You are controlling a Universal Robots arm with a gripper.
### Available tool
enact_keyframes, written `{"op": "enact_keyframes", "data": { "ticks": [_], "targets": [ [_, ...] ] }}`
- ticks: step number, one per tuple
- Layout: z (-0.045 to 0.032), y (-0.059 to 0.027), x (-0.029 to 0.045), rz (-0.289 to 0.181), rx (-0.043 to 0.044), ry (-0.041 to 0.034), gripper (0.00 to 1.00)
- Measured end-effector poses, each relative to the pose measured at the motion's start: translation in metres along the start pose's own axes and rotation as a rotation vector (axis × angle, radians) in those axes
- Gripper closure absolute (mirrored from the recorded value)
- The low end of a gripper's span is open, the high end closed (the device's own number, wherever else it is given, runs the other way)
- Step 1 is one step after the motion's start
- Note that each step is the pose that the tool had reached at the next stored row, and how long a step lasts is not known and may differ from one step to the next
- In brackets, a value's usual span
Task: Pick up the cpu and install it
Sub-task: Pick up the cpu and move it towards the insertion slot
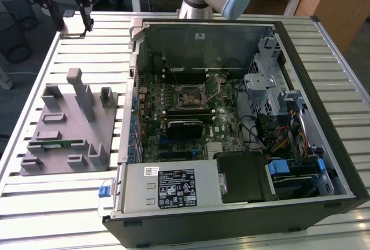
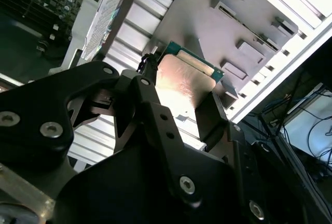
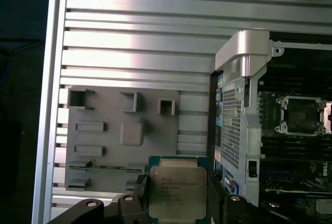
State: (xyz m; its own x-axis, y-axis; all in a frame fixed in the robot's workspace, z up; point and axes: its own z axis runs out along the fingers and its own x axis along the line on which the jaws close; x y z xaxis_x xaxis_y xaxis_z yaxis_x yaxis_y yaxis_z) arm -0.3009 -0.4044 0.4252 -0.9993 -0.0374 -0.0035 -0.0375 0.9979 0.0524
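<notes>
Your hand grips the cpu by two opposite edges, its metal lid facing the first wrist camera, raised off the worktop. Below the hand sits the grey parts tray. The open socket lies toward the exterior view's right of the hand, beyond the near wall of the computer case.

The cpu has a pale brushed-metal top with a soft sheen and a green board rim. The tool is matt black with bright metal screws. The table is ribbed, shiny bare metal, and the fixture tray on it looks like matt grey plastic.
</notes>
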Motion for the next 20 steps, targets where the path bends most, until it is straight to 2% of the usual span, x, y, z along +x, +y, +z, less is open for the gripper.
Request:
{"op": "enact_keyframes", "data": {
  "ticks": [20],
  "targets": [
    [0.0008,-0.0018,-0.0462,0.0,0.0,0.0,0.46]
  ]
}}
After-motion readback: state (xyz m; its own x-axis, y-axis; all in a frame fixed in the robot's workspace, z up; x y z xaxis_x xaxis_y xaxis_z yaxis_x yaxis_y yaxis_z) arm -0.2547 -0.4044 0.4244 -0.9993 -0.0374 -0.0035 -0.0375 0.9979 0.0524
